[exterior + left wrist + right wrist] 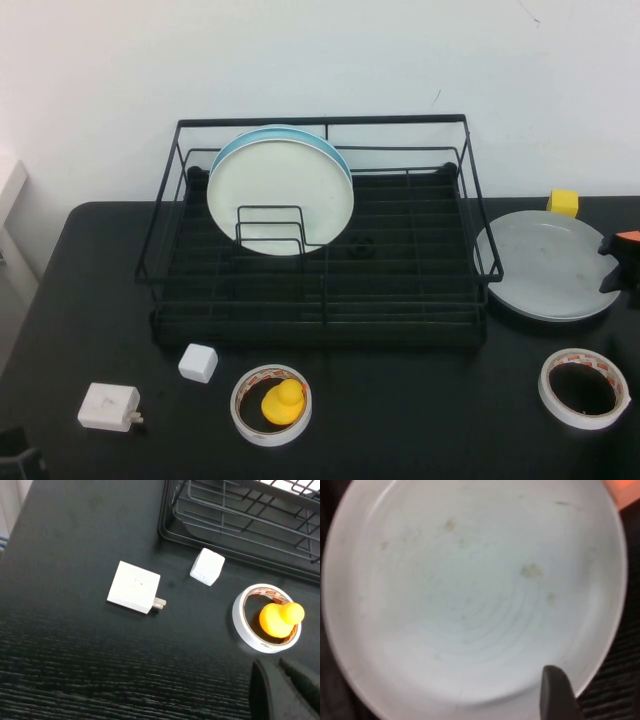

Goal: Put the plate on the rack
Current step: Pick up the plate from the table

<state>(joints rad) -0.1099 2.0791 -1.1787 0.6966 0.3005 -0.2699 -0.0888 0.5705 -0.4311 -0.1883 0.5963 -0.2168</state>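
Right gripper (pixel 618 262): we see it at the table's right edge, at the plate's right rim; one dark finger (pixel 559 696) reaches over the plate's edge. Its jaws are about half open and closing, not yet gripping.
Left gripper (pixel 282 690): we find it closed and holding nothing, high over the table's near-left corner.
Plate (pixel 547 264): we see it lying flat on the table, just right of the rack and outside it; faint smudges mark its surface.
Rack (pixel 320 290): we note a cream plate (pixel 281 196) upright in its left dividers, a blue plate (pixel 335 152) right behind it.
Table (pixel 420 400): we count a duck (pixel 283 402) inside a tape roll (pixel 244 405), a second roll (pixel 584 388), a white cube (pixel 198 362), a plug (pixel 108 407) and a yellow block (pixel 563 202).
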